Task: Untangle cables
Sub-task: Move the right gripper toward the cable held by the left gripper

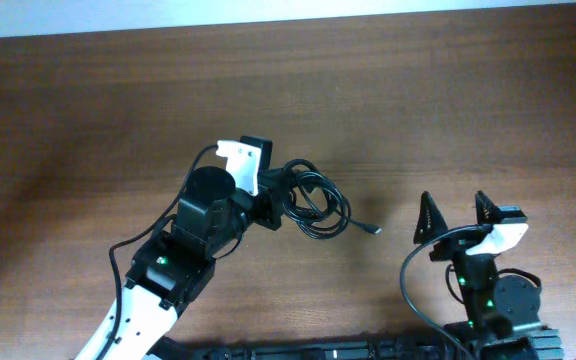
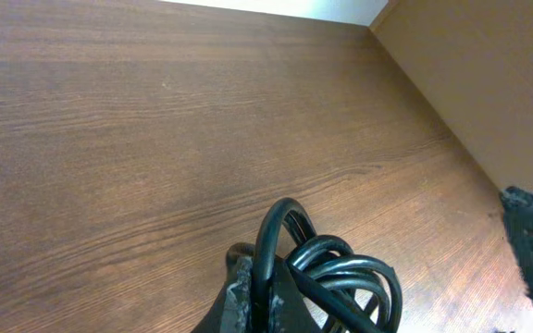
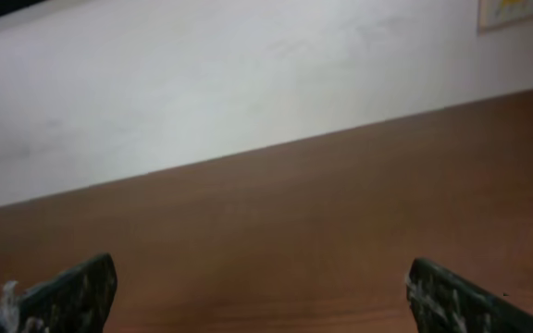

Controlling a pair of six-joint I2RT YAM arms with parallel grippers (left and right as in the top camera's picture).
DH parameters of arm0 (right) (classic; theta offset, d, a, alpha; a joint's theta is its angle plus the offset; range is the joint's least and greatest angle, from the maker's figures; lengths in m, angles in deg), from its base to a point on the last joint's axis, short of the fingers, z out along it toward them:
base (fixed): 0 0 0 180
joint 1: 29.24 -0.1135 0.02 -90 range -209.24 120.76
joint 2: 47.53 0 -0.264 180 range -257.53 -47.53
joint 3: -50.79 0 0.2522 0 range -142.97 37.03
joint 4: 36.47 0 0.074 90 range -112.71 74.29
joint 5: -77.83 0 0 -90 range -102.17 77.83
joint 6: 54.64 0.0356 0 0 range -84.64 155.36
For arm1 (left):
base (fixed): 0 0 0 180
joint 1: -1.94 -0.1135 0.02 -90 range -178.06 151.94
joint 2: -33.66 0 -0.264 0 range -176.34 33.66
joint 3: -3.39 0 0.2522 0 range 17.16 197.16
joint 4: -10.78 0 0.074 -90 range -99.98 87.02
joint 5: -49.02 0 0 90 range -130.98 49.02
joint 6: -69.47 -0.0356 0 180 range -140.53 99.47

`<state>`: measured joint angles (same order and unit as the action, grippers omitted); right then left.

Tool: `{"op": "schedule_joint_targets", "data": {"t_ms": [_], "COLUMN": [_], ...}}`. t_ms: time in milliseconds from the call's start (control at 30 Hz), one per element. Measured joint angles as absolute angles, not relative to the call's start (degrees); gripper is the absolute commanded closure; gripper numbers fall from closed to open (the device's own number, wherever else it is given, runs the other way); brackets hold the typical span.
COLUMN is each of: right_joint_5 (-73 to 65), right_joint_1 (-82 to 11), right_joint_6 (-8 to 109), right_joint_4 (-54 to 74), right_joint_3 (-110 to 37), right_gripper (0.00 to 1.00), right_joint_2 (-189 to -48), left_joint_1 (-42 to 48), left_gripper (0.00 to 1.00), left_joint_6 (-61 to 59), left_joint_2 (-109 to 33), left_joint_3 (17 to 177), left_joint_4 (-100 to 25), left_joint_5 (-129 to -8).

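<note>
Cables (image 1: 316,205): thin black cords coiled in overlapping loops, held above table (image 1: 88,120), a bit right of centre. One free tail with plug end (image 1: 375,230) trailing right, in the air above the wood. Left edge of bundle pinched in left end effector (image 1: 278,197), fully closed on the loops. In left wrist view, coils bunched right at the fingers. Bundle lifted. Right end effector (image 1: 455,214) spread wide, nothing in it, near the free tail but apart from it.

Likely step: anchor with left, bring right in. To do it well: hold left clamp firm, take the loose tail near the plug and not the whole coil, then pull slow and level away from left. Watch for loops cinching into a knot.
</note>
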<state>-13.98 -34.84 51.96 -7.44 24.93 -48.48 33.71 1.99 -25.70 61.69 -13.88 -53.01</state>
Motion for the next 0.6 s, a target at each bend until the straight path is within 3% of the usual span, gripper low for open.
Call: {"op": "schedule_joint_targets", "data": {"t_ms": [200,600], "right_joint_5": [-14.0,-3.6], "right_joint_1": [-34.8,-34.8], "right_joint_6": [53.4,52.9], "right_joint_4": [1.6,21.0], "right_joint_3": [12.8,-12.6], "right_gripper": [0.01,0.01], "right_joint_2": [-54.1,-81.0], "left_joint_1": [33.7,33.7], "left_gripper": [1.00,1.00], "left_joint_6": [2.7,2.9], "left_joint_2": [-25.7,-25.7], "left_joint_3": [61.7,61.7], "left_joint_4": [-12.0,-12.3], "left_joint_5": [-53.0,-53.0]}}
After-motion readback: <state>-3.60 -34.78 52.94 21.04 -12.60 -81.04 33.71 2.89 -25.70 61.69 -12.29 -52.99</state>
